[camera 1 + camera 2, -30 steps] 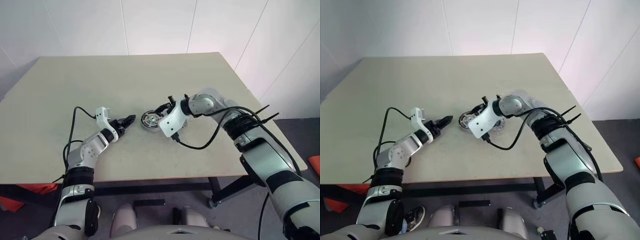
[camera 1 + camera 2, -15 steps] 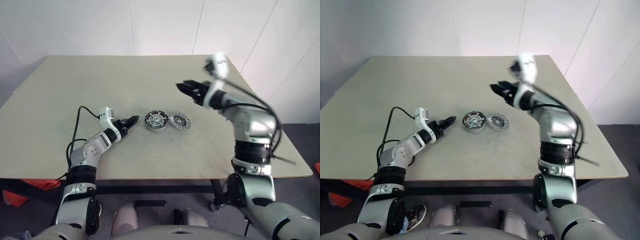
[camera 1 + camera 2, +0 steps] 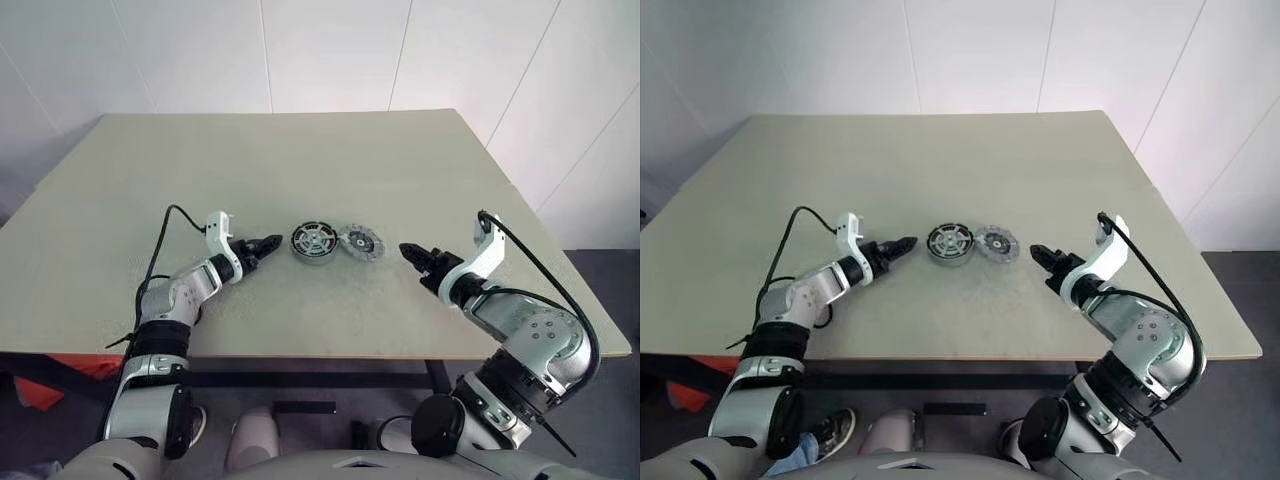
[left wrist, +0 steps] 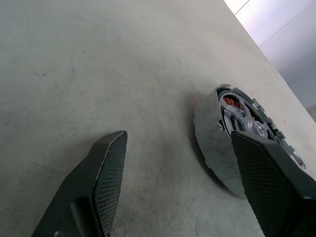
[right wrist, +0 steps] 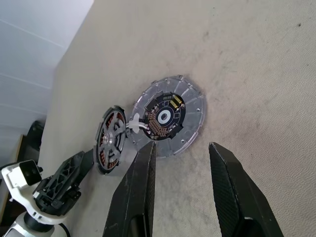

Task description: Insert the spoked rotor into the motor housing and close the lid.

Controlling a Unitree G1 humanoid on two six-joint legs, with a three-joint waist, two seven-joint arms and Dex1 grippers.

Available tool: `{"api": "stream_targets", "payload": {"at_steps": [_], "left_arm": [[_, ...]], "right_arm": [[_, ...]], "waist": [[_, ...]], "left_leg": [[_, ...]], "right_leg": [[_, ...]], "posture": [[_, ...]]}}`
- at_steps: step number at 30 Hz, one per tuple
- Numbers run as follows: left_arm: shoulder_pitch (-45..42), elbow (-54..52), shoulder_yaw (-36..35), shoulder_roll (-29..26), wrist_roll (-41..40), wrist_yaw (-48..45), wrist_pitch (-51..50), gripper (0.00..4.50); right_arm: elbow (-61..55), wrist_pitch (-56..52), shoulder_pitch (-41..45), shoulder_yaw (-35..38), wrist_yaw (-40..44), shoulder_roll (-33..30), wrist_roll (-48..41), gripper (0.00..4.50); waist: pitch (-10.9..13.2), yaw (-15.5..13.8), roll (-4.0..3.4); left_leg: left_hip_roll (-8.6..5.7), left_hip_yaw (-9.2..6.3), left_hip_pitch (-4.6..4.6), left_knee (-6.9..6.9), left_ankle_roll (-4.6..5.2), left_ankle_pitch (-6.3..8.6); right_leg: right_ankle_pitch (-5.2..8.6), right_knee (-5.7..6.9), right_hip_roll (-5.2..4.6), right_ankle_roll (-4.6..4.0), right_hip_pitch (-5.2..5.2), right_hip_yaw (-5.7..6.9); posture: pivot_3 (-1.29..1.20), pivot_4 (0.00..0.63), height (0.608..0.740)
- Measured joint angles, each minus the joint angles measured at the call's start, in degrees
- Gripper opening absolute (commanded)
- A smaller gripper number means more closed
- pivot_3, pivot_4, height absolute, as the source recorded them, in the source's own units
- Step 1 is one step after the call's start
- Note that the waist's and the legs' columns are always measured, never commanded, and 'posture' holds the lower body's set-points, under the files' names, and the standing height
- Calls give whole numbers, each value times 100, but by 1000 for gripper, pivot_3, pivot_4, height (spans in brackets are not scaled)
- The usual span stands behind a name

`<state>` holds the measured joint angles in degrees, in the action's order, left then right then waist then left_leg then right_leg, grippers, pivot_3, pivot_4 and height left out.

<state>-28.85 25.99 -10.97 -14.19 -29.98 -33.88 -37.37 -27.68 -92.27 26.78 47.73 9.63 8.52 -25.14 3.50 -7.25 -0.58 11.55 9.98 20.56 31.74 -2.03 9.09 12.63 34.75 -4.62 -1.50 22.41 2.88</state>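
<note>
the housing (image 3: 313,242) lies flat near the middle of the surface (image 3: 300,160), and the rotor (image 5: 112,140), silvery spokes over coppery windings, looks already seated inside it; that is a judgement, since the rim hides how deep it sits. the lid (image 3: 361,242) lies just beside the housing on its right, touching it or nearly so, with its inner face up: a dark round board with coppery marks in a pale ribbed rim. it lies open like that, i judge, because closing is the step not yet done, and it would have to be turned over onto the housing.

the left pincer (image 3: 266,243) hovers low just left of the housing, jaws wide and empty, pointing at its side. in the left wrist view the housing's edge stands between the two fingers (image 4: 101,182), apart from both. that pose suits bracing or gripping the housing so it does not slide while the lid goes on.

the right pincer (image 3: 413,252) is off to the right of the lid, near but not touching, jaws partly parted and holding nothing. in its wrist view it points across the surface at the lid, so it is lined up to reach in for it.
</note>
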Motion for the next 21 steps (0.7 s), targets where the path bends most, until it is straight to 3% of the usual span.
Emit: {"api": "stream_targets", "payload": {"at_steps": [10,21], "left_arm": [[53,-242,44,-237,5,-30,-317,3544],[267,-559,20,-309,0,117,-390,3544]], "right_arm": [[794,0,22,73,-618,11,-327,1857],[1625,330,81,-40,-600,13,-571,1857]], "waist": [[-1,11,-2],[-3,23,-2]], "left_leg": [[-1,1,3,-18,-3,-2],[1,1,-9,-18,-9,-5]], "right_leg": [[6,0,2,7,9,0],[6,2,3,6,1,0]], "posture": [[0,0,740],[0,0,740]]}}
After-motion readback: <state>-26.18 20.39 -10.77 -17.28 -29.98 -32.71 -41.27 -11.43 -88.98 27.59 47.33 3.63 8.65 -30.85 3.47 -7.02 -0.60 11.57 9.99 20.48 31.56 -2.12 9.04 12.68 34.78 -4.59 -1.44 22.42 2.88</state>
